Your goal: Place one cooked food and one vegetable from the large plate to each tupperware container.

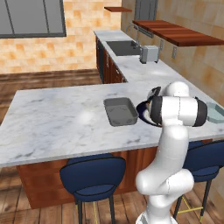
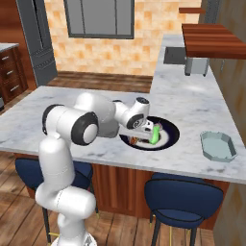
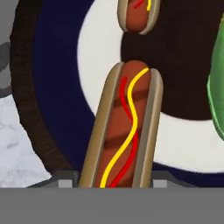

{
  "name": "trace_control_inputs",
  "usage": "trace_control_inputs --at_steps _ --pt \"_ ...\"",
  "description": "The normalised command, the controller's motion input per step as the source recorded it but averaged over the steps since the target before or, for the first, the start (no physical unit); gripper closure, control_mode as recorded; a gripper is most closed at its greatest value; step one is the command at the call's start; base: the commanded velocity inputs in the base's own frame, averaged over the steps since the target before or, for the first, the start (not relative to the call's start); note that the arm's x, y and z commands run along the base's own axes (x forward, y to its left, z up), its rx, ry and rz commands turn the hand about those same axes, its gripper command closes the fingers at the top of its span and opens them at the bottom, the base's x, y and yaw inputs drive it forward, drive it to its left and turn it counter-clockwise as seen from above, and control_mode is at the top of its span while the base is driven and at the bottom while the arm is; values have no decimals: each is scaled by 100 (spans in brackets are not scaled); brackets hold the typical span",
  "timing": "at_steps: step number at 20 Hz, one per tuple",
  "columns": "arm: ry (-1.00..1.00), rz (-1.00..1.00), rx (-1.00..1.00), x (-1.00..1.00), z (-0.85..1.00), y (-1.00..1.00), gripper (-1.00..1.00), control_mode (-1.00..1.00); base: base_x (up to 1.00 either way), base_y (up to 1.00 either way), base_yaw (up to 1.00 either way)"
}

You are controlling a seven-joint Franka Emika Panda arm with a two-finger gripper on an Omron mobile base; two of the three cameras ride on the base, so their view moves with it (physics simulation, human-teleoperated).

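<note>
The large plate [image 2: 172, 129] lies on the marble island, its edge showing past my arm [image 1: 143, 114]. In the hand view a hot dog [image 3: 124, 131] with red and yellow sauce lies on the plate's white ring [image 3: 98, 52]. A second hot dog [image 3: 138, 15] lies beyond it, and a green vegetable [image 3: 217, 96] is at the right edge, also seen from the base [image 2: 154, 133]. My gripper [image 3: 113, 183] is open and low over the plate [image 2: 140, 138], one tip on each side of the near hot dog's end. The dark grey tub [image 1: 120, 111] is just left of the plate, the teal tub [image 2: 218, 145] to its right.
Blue stools [image 1: 92, 175] stand under the island's front edge. A sink [image 1: 122, 46] and a toaster [image 1: 149, 54] are on the back counter, with a wooden shelf [image 1: 175, 33] above. Bare marble [image 1: 57, 118] spreads left of the grey tub.
</note>
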Motion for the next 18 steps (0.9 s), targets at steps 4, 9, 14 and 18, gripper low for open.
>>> trace_control_inputs --at_steps 4,9,14,18 --pt "0 0 0 -24 96 27 100 -100 0 0 0" --pt "-15 0 0 0 87 63 100 -100 0 0 0" --pt "-24 0 0 0 45 84 100 -100 0 0 0" --pt "-16 0 9 15 -2 85 100 -100 0 0 0"
